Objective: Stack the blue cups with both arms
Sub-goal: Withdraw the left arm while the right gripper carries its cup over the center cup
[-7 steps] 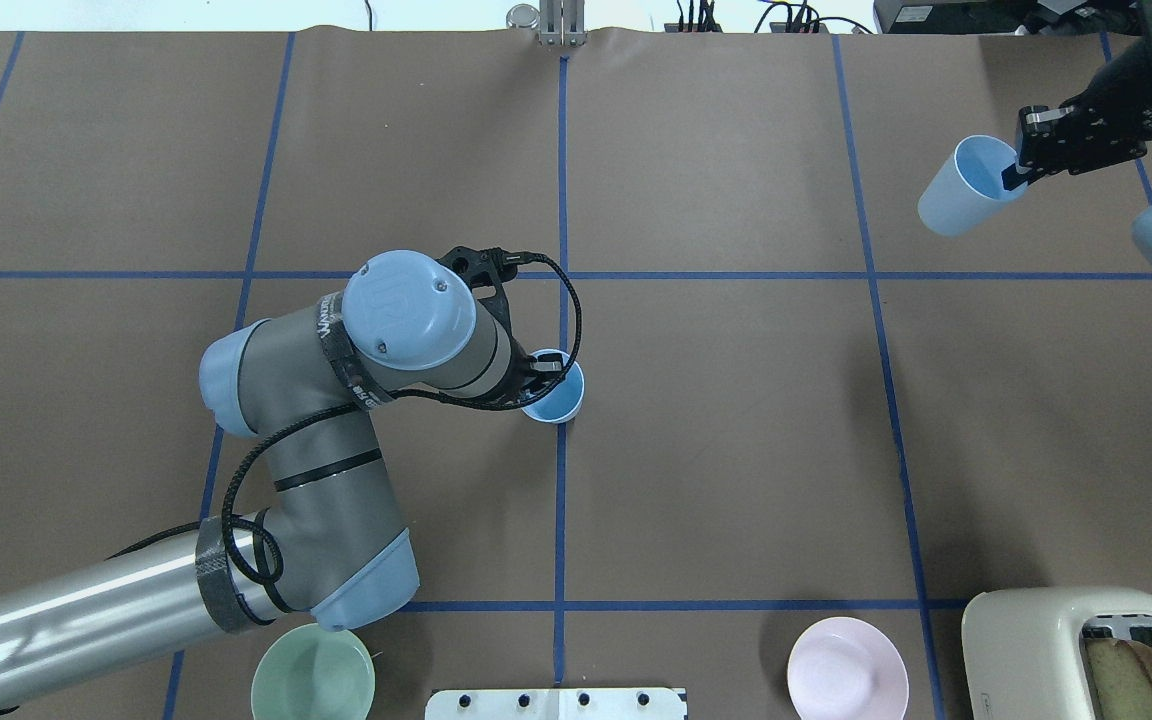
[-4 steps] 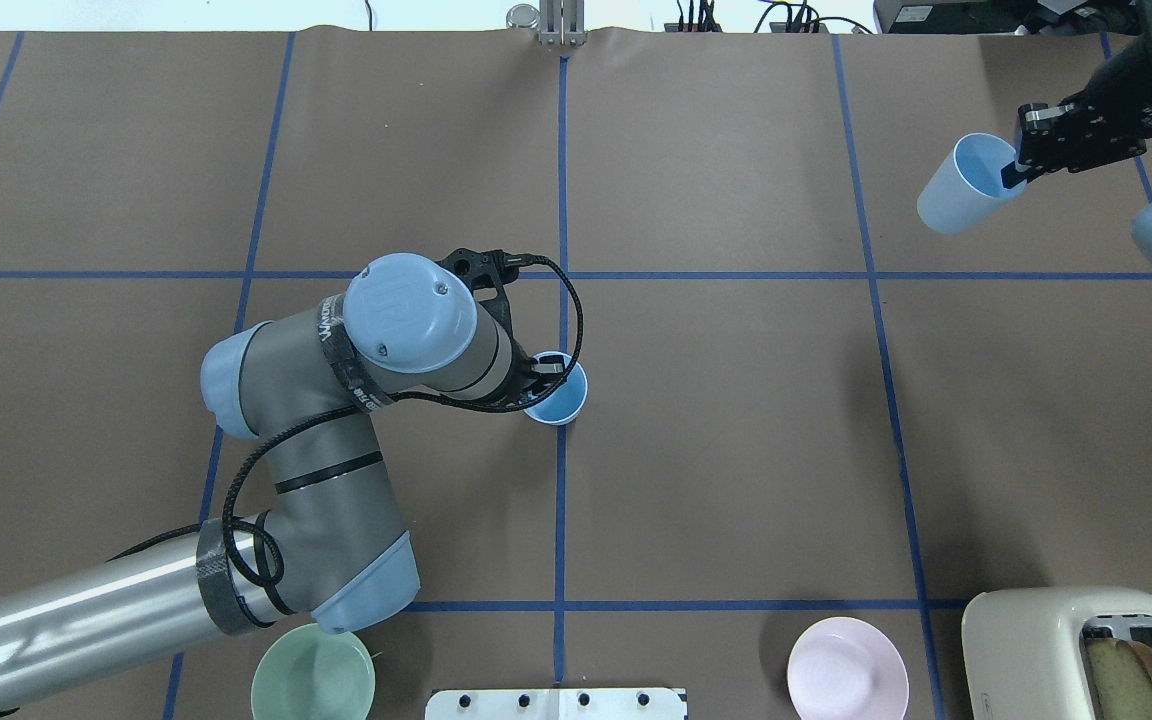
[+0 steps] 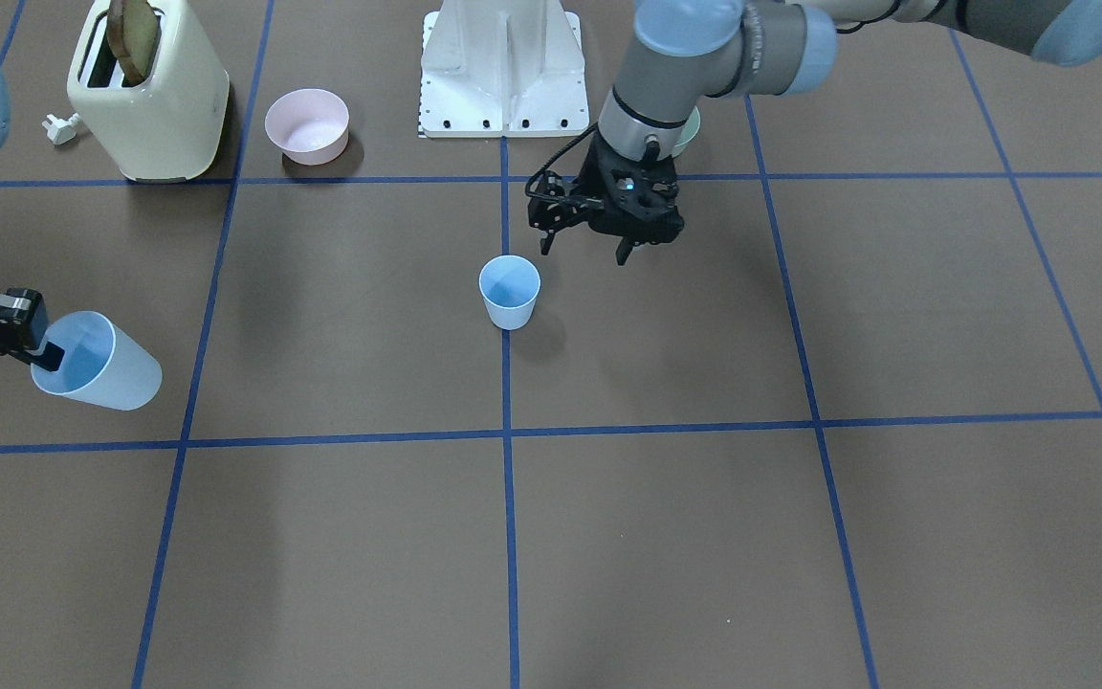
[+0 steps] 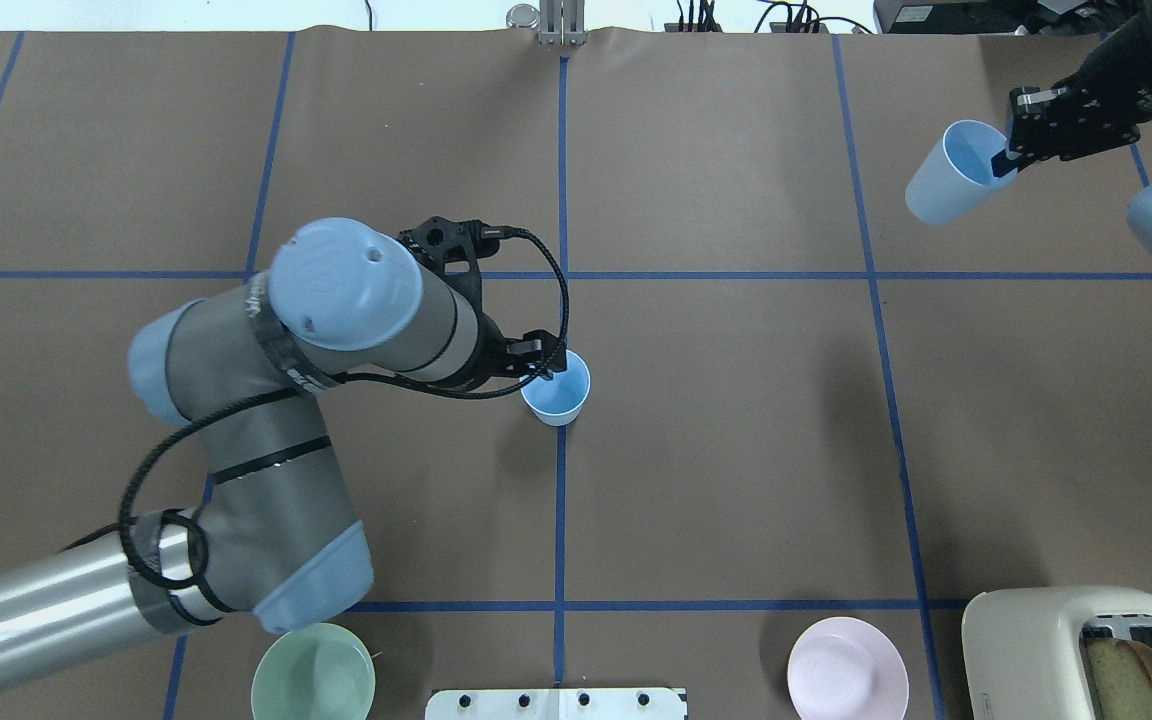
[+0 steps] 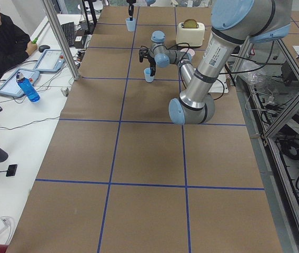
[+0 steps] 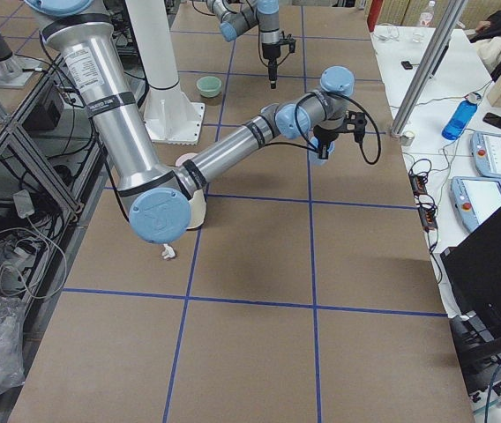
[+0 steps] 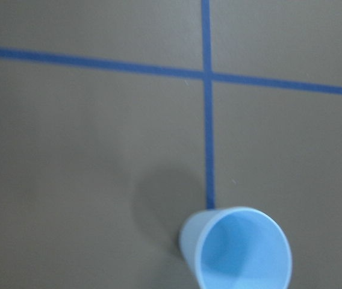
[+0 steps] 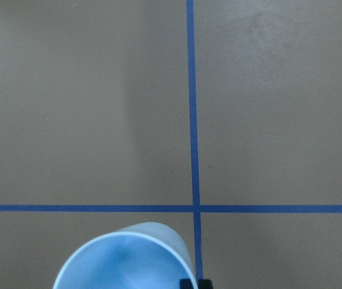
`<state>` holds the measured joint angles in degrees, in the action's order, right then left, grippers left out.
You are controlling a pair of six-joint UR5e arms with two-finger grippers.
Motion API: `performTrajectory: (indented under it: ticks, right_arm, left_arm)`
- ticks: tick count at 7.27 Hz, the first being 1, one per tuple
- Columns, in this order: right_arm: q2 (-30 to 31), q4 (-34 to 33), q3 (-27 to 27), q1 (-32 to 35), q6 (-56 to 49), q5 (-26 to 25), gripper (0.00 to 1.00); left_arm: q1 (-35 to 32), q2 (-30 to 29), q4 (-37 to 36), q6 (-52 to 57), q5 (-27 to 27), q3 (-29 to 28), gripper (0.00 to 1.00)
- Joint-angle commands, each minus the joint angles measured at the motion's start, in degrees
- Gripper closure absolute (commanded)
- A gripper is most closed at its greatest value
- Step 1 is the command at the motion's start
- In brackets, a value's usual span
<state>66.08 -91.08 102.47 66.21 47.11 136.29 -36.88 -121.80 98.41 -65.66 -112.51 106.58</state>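
One blue cup [image 4: 558, 392] stands upright on the table's middle line, also in the front view [image 3: 510, 292] and low in the left wrist view [image 7: 237, 250]. My left gripper [image 3: 585, 249] is open and empty. It hangs above the table, just to the left of this cup and clear of it. My right gripper [image 4: 1002, 163] is shut on the rim of the second blue cup [image 4: 944, 187], one finger inside. It holds the cup tilted above the table's far right part, also in the front view [image 3: 97, 373] and the right wrist view [image 8: 126, 259].
A cream toaster [image 4: 1076, 650] with bread, a pink bowl [image 4: 846, 668] and a green bowl [image 4: 313, 676] stand along the robot's edge of the table. The white base pedestal [image 3: 503, 67] stands between the bowls. Blue tape lines grid the brown table.
My left arm has risen and drawn back to the left, away from the middle cup, which stays standing. My right gripper has carried its cup slightly up and to the left in the overhead view.
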Motion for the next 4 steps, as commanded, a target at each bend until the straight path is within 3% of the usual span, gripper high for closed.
performTrajectory:
  ticks: [1,2,4]
  right_arm:
    - [-6.1,-1.4,2.4,-10.6,16.9,-7.8,1.0]
    - [-8.8,-1.4,2.9,-15.6,23.5,-12.5,1.0]
    - [-11.5,-1.6,2.7,-20.7,28.8,-17.1,1.0]
  left_arm:
    - [-14.1,8.6,-0.1,20.1,-9.6,1.6,0.01]
    - [-20.5,11.6,0.0,29.1,-14.2,-0.2,0.01]
    - [-28.4,17.8,3.5,40.6,-18.1,-3.1,0.01]
